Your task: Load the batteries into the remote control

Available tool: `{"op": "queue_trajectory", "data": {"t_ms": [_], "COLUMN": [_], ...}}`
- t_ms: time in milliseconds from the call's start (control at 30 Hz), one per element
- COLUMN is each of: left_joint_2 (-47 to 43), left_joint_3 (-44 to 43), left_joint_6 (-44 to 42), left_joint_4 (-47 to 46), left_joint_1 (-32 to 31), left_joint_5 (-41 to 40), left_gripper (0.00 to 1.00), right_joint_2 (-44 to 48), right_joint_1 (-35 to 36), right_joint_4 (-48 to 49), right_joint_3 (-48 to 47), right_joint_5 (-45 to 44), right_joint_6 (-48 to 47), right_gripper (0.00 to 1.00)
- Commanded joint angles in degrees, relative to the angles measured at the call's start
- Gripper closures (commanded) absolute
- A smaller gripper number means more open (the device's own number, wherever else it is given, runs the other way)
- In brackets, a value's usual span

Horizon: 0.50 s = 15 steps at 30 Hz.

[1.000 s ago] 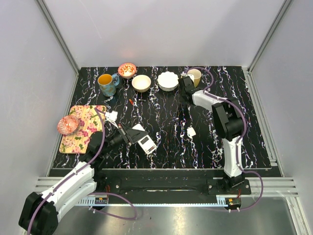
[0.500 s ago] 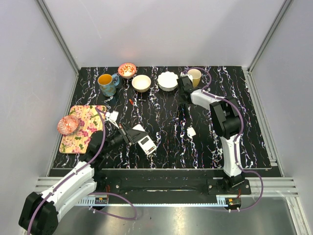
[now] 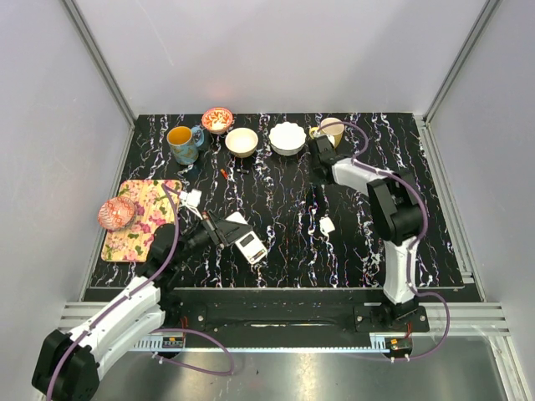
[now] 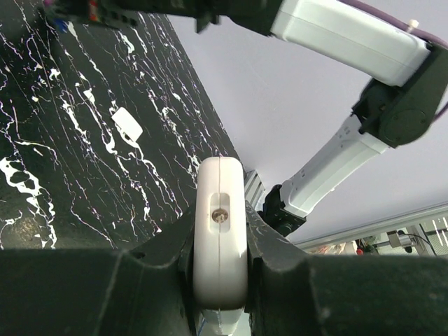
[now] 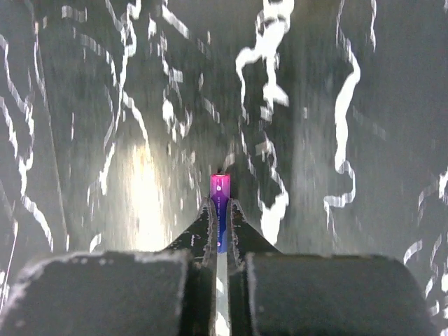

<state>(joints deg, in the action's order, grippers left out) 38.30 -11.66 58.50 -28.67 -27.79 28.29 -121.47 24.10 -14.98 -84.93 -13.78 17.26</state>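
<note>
My left gripper (image 3: 236, 236) is shut on the remote control (image 3: 250, 245), which shows its white back and open battery compartment at the table's front left. In the left wrist view the remote's white edge (image 4: 220, 238) is clamped between the jaws, above the table. My right gripper (image 3: 322, 188) hangs over the back middle of the table and is shut on a purple and pink battery (image 5: 220, 203), whose tip sticks out past the fingertips (image 5: 207, 222). A small white cover piece (image 3: 327, 225) lies on the table in front of the right gripper; it also shows in the left wrist view (image 4: 127, 124).
Along the back stand a teal mug (image 3: 182, 143), a red patterned bowl (image 3: 217, 119), a cream bowl (image 3: 242, 141), a white scalloped bowl (image 3: 287, 138) and a tan cup (image 3: 333, 130). A floral mat (image 3: 146, 221) with a pink round object (image 3: 116, 214) lies at left.
The right wrist has shifted slightly right, toward the tan cup, still holding the battery. The left arm and remote have not moved.
</note>
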Motion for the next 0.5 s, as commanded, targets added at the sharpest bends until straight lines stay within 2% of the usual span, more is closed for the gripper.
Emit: {"op": "queue_trajectory", "data": {"t_ms": [0,200,467], "left_joint_2": [-1.0,1.2,8.5], "left_joint_3": [-2.8,-3.0,-3.7], "left_joint_6": [0.1,0.5,3.2], "left_joint_4": [-2.6,-4.6,-14.4], "left_joint_1": [0.0,0.2,0.7], "left_joint_5": [0.9,3.9,12.1], "left_gripper": [1.00,1.00,1.00], "right_joint_2": [14.2,30.9,53.0], "right_joint_1": [0.1,1.2,8.0], "right_joint_4": [0.6,3.6,5.6], "right_joint_3": [7.7,21.7,35.3], "right_joint_5": [10.0,25.4,32.9], "right_joint_6": [4.8,2.7,-5.3], "right_gripper": [1.00,1.00,1.00]}}
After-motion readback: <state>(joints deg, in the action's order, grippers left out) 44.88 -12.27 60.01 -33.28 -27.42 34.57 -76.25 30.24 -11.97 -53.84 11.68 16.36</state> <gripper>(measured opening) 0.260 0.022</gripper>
